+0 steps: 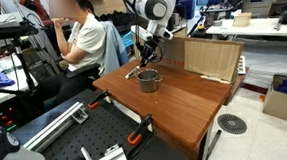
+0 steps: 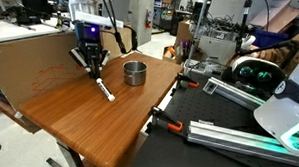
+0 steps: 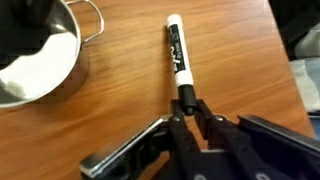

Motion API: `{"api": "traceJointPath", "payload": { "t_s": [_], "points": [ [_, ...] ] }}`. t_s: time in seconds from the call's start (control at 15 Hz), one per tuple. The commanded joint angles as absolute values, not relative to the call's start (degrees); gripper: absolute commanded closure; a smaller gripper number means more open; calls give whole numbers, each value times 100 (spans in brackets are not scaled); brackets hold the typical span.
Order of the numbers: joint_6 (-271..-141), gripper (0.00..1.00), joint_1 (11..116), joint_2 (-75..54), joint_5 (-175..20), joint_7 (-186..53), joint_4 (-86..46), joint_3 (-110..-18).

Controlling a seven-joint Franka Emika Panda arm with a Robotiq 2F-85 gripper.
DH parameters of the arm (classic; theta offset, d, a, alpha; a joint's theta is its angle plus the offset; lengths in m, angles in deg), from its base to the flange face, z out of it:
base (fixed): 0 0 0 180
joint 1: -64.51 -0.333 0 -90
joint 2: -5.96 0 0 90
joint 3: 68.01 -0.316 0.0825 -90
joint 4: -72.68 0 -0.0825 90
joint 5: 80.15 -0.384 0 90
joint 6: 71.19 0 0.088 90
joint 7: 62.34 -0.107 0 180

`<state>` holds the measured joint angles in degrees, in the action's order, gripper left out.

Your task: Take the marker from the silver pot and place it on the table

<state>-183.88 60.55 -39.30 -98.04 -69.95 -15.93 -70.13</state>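
Marker (image 3: 178, 55) is held outside the silver pot (image 3: 40, 60) (just beside it) above the surface (image 3: 245, 60), end effector (image 3: 188, 103) clamped on its dark end.

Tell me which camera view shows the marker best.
The wrist view: the marker shows large and sharp above the table. The first exterior view shows only a tiny stick near the silver pot.

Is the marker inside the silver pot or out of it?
Out. The marker is over the table, beside the silver pot, one end pinched by the gripper.
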Motion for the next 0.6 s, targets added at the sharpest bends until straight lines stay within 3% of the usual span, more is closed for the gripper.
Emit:
{"api": "traceJointPath", "payload": {
  "t_s": [0.0,0.27,0.33,0.4,0.53],
  "points": [
    [-18504,95,5972,-4369,-9523,-7214,-1204,-6948],
    [-18758,95,5871,-4548,-9284,-7366,-1113,-6921],
    [-18806,55,5829,-4526,-9226,-7464,-1138,-6899],
    [-18760,53,5822,-4526,-9192,-7518,-1120,-6905],
    [-18716,39,5812,-4538,-9175,-7582,-1081,-6928]
  ]
}}
